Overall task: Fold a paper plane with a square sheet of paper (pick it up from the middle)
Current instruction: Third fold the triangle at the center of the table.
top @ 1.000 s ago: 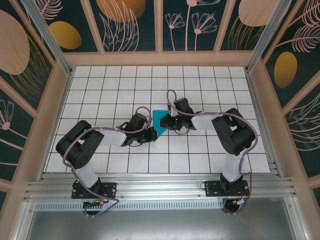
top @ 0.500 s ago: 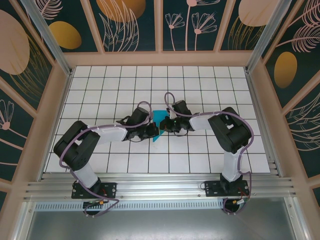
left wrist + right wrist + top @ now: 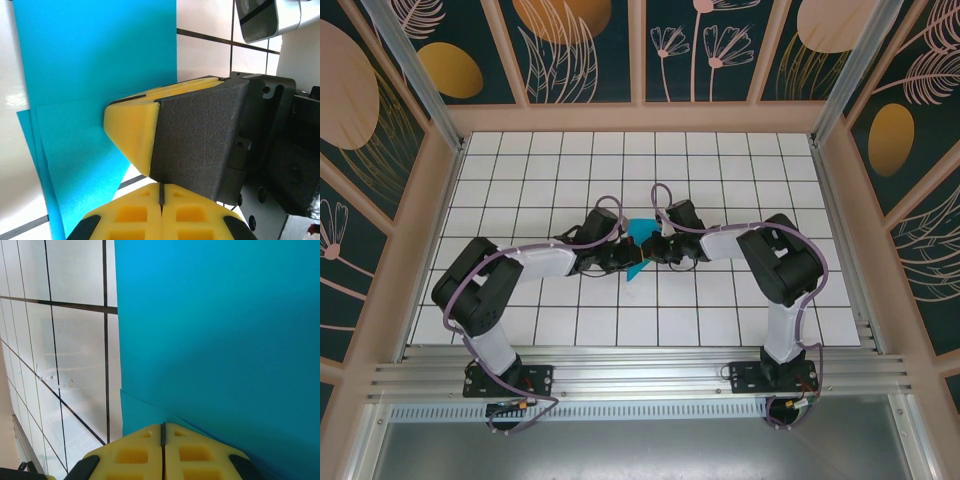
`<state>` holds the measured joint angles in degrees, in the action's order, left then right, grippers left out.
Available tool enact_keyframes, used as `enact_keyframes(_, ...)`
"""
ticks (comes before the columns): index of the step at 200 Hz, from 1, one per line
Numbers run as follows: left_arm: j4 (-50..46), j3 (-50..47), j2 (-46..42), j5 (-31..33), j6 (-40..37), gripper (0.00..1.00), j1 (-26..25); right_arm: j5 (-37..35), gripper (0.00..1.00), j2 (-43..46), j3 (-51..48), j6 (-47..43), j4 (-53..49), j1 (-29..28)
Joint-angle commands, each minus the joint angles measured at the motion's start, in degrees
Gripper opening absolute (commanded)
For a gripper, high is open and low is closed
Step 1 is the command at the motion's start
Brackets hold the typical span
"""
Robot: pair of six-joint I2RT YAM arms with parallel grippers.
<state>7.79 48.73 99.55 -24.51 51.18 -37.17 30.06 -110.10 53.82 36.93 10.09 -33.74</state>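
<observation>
Now closes in on the folded square sheet of paper (image 3: pixel 215 330) in the middle of the worktop (image 3: pixel 520 170), left tool (image 3: pixel 162 200) and right tool (image 3: pixel 162 432) both shut tight, likely pressing a crease flat.

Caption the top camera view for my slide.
Left hand and right hand, both shut, meet at the folded teal paper on the gridded table.

Teal-blue paper (image 3: pixel 640 238) on a white, black-gridded table (image 3: pixel 520 170) — yellow finger pads (image 3: pixel 135 456).
</observation>
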Motion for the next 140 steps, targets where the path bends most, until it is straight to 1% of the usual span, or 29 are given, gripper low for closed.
enact_keyframes(1,-0.03,-3.21,0.84,4.49,1.51,0.00,-0.97,-3.60,0.09,-3.01,-1.92,0.51,-2.26,0.03)
enact_keyframes(20,2.03,-5.03,-0.81,5.20,3.01,0.00,-0.95,-3.61,0.10,-3.22,-1.71,0.51,-2.33,-0.01)
enact_keyframes(50,3.95,-5.38,-0.25,4.38,3.97,0.00,-0.93,-3.43,0.10,-3.48,-1.63,0.77,-2.04,0.08)
enact_keyframes(91,6.59,-3.44,1.94,1.64,3.96,0.00,-0.95,-3.26,0.10,-3.45,-1.70,0.79,-2.04,0.12)
enact_keyframes(113,5.32,-1.51,4.42,0.89,3.16,0.00,-0.93,-3.22,0.10,-3.54,-1.79,0.78,-2.18,0.08)
enact_keyframes(126,6.06,-1.44,5.54,-0.14,3.23,0.00,-0.97,-3.17,0.10,-3.63,-1.75,0.82,-2.09,0.14)
enact_keyframes(140,5.81,-1.75,5.91,0.22,3.07,0.00,-0.91,-3.17,0.10,-3.81,-1.65,0.72,-2.21,0.08)
